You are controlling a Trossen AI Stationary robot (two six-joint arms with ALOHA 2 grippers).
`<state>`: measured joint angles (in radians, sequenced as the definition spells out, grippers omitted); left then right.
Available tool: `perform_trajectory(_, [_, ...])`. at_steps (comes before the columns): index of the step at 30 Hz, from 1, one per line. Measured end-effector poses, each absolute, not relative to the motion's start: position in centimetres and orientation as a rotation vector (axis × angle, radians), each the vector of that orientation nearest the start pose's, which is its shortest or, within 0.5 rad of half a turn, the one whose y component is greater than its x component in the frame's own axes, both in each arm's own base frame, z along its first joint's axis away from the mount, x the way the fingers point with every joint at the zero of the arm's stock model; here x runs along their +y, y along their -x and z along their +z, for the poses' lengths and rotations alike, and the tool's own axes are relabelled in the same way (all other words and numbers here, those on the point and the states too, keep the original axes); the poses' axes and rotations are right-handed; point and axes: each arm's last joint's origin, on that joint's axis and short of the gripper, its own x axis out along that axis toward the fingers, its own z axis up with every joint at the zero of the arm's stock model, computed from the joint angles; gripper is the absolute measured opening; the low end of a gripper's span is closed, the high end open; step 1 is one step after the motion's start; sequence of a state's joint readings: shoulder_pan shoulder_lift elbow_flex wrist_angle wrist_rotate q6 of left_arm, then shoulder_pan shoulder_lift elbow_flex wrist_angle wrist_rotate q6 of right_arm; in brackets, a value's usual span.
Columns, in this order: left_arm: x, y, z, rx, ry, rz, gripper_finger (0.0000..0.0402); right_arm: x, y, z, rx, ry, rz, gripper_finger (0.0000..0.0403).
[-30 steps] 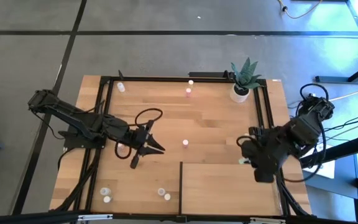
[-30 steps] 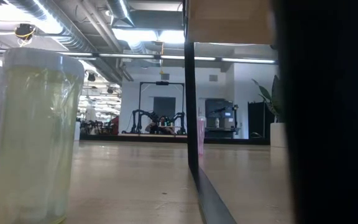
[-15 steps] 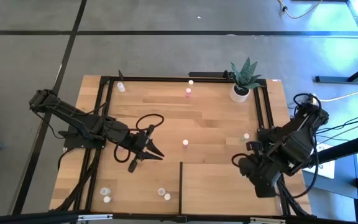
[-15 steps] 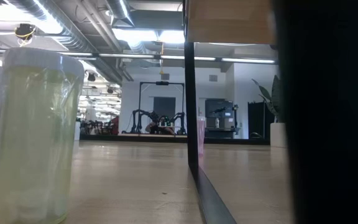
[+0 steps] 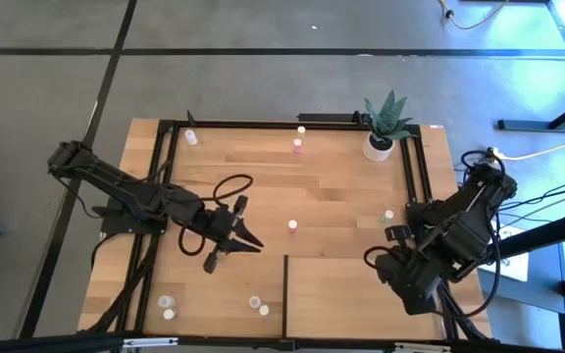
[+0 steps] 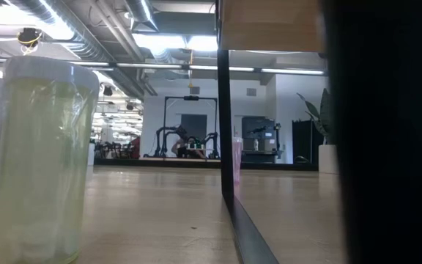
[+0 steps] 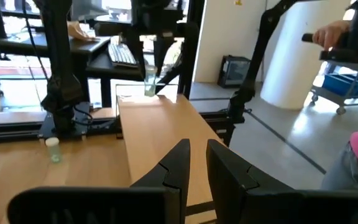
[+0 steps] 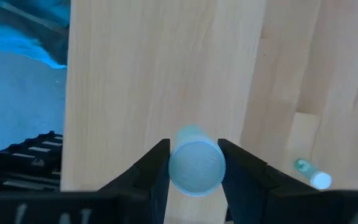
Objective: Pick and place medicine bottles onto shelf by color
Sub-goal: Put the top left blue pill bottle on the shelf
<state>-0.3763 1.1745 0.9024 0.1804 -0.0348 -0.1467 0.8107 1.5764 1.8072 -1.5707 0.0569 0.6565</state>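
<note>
Could go wrong on the way down; could drop the little bottle (image 8: pixel 196 165), since round and smooth and only pinched at its sides; might land tilted, tip over and roll along the shelf (image 5: pixel 361 289); might end up in the wrong colour spot, too; could also bump the loose white-topped green bottle (image 8: pixel 311 175) standing upright on the table nearby.

Right gripper (image 8: pixel 194 163): about half open, fingers squeezing that small pale bottle from both sides; hanging above the pale shelf near its right edge, at the front right of the table (image 5: pixel 322 186); top of the bottle facing the wrist camera.

Left gripper (image 5: pixel 246 238): squeezed shut, nothing in it; well above the middle left of the table.

More bottles: one pink (image 5: pixel 291 226) near the middle, a few at the far edge, a few at the front left; none yet seen standing on the shelf.
</note>
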Motion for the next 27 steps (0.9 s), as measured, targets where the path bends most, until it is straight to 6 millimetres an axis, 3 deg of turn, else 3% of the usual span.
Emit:
perform_trajectory(16, [-12.4,-31.7,37.8,0.415,0.009,-0.317,0.0047,18.9,-17.6,39.7,1.28,0.108,0.228,0.0129])
perform_trajectory(22, [-13.0,-33.2,38.1,0.44,0.003,-0.315,0.0047,20.0,-16.3,39.7,1.258,0.123,0.229,0.0129])
perform_trajectory(27, [-13.1,-33.3,38.0,0.444,0.003,-0.316,0.0047,20.6,-15.1,39.9,1.268,0.003,0.168,0.0129])
